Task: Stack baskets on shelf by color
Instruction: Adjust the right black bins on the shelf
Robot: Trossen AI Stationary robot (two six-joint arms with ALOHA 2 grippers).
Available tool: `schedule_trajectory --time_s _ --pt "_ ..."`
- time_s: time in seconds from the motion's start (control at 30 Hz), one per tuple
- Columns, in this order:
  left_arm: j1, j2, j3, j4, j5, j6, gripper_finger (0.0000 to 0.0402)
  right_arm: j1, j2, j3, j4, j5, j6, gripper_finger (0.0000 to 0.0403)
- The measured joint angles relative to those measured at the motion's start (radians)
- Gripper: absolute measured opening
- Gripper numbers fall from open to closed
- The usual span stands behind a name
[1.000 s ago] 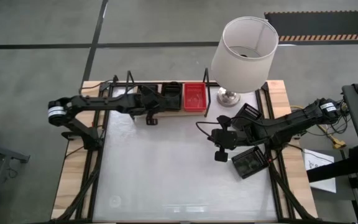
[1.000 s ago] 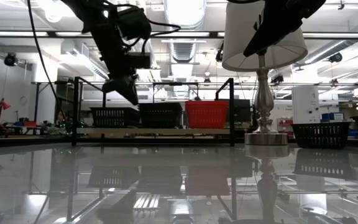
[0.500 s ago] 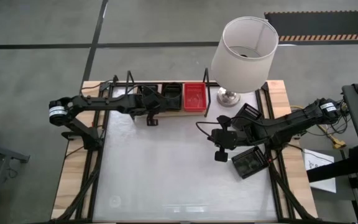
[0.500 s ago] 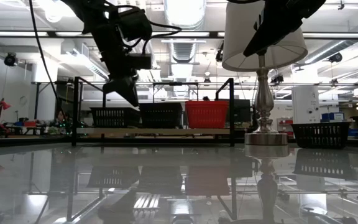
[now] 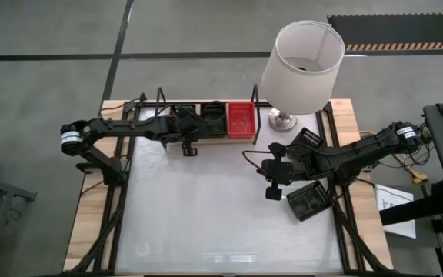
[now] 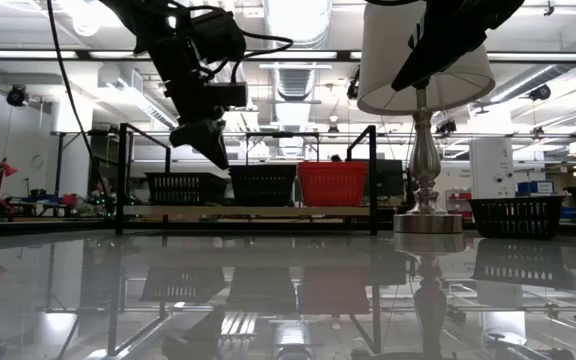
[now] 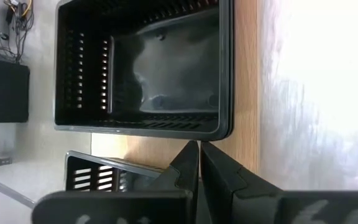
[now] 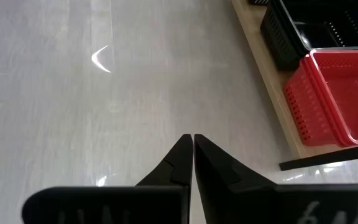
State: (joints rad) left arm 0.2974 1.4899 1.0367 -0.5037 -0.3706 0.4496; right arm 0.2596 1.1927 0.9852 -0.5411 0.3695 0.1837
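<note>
Two black baskets [image 5: 212, 117] and a red basket [image 5: 241, 120] sit on the shelf [image 5: 206, 138] at the far edge. Left hand [image 5: 189, 149], closed and empty, hovers just near it. Right hand [image 5: 271, 192], closed and empty, hangs over the surface [image 5: 206, 215] beside two more black baskets [image 5: 308, 201].

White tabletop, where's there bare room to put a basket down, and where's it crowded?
Free: the white tabletop in front of the shelf, left of the right gripper. Crowded: the shelf with its baskets under the left gripper, and the right edge by the lamp and loose black baskets.

Bright, even overhead light
Ceiling lights [image 6: 293, 15] glare on the glossy tabletop [image 6: 288, 300]; low-view arms are backlit silhouettes.
</note>
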Motion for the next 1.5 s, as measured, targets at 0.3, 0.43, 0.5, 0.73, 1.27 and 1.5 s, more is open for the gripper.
schedule_trajectory --time_s 0.3,0.43,0.5,0.73,1.27,1.5 --pt "-0.005 -0.028 0.000 -0.057 -0.019 -0.010 0.0000 0.000 0.000 0.000 0.000 0.000 0.000 0.0009" --pt "-0.008 -0.082 -0.001 -0.140 -0.037 -0.079 0.0000 0.000 0.000 0.000 0.000 0.000 0.001 0.0009" --pt "-0.014 -0.113 -0.008 -0.136 -0.013 -0.101 0.0000 0.000 0.000 0.000 0.000 0.000 0.000 0.0009" --pt "-0.056 -0.113 -0.035 0.192 0.112 -0.121 0.0000 0.000 0.000 0.000 0.000 0.001 -0.001 0.0009" --pt "-0.016 0.034 -0.028 0.237 0.070 -0.097 0.0000 0.000 0.000 -0.027 -0.001 0.008 0.026 0.0009" --pt "-0.016 0.016 -0.028 0.193 0.067 -0.103 0.0000 0.000 0.000 -0.028 0.000 0.009 0.026 0.0009"
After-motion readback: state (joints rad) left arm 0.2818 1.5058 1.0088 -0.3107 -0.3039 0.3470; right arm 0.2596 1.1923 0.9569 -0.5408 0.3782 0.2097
